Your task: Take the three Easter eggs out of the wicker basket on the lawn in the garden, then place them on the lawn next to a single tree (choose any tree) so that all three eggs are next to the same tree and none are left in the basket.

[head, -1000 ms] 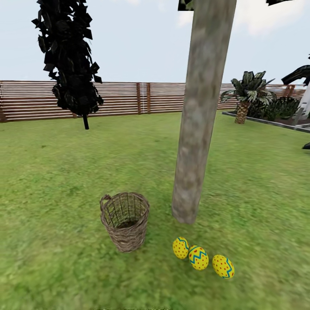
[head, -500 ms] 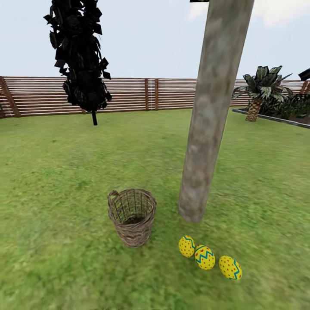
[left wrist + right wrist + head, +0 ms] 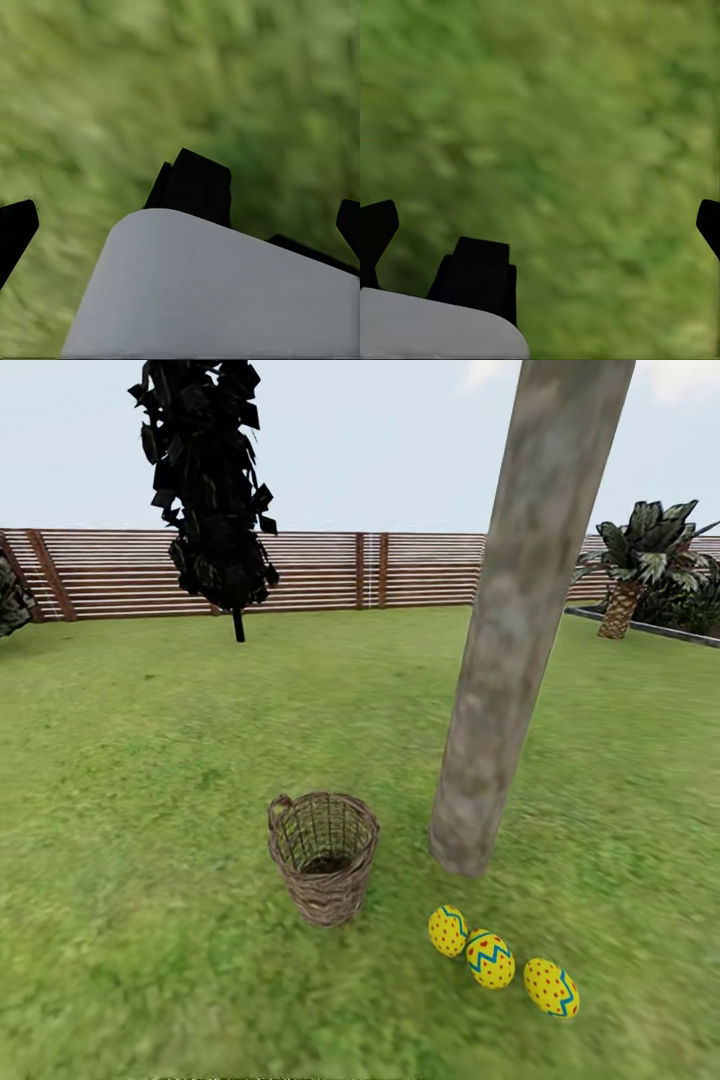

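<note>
Lying in a short row on the lawn, three Easter eggs are sitting at about five o'clock from the foot of the thick pale tree, near its base. The first two look to be touching; the third is resting just beside them. The wicker basket is standing upright at about eight o'clock from the trunk, and what shows of its inside through the open weave is looking empty, though the bottom is dim. A slatted fence is running along the far edge of the garden, with a dark thin-trunked tree at eleven o'clock and a palm at two o'clock.

Both wrist cameras are looking down at blurred grass. The left gripper and the right gripper are each showing dark fingertips spread wide at the frame edges, holding nothing.

By the look of it, the task is nearly or wholly done. The risk now is the wheeled base or a low arm brushing the row and rolling an egg away from the trunk.
</note>
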Robot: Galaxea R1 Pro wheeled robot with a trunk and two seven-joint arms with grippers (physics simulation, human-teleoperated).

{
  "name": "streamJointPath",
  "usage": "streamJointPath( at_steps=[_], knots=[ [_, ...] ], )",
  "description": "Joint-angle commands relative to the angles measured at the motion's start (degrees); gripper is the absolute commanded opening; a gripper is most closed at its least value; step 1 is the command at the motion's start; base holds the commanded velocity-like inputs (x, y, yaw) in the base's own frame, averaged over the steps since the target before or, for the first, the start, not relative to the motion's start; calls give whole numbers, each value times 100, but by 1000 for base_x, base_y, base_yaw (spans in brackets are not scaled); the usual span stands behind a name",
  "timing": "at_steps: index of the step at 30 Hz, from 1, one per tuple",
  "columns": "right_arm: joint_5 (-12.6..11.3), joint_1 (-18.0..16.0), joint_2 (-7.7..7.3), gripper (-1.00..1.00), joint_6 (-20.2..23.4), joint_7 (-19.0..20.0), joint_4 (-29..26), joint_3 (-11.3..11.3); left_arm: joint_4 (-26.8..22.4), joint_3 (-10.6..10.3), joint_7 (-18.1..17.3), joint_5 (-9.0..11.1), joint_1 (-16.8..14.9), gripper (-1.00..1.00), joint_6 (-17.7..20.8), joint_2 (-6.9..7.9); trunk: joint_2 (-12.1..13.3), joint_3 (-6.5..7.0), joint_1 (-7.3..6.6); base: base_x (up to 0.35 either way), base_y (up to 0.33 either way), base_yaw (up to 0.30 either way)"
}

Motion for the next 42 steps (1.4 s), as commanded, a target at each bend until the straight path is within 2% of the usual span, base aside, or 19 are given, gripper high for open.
streamJointPath(
  at_steps=[1, 29, 42],
  knots=[
    [33, -6, -5, 100, -36, -9, 24, -43, -3, -51, 11, 46, -4, 100, 28, -2, 39, 5, -24, 0, 0, 135],
    [-68, -7, -5, 100, -34, -17, 24, -60, 2, -55, 11, 54, 25, 100, 33, -12, 1162, 258, -639, 0, 0, 125],
    [-71, -4, -5, 100, -34, -9, 32, -68, 2, -55, 10, 55, 25, 100, 23, -11, 1162, 141, -639, 0, 0, 18]
  ],
)
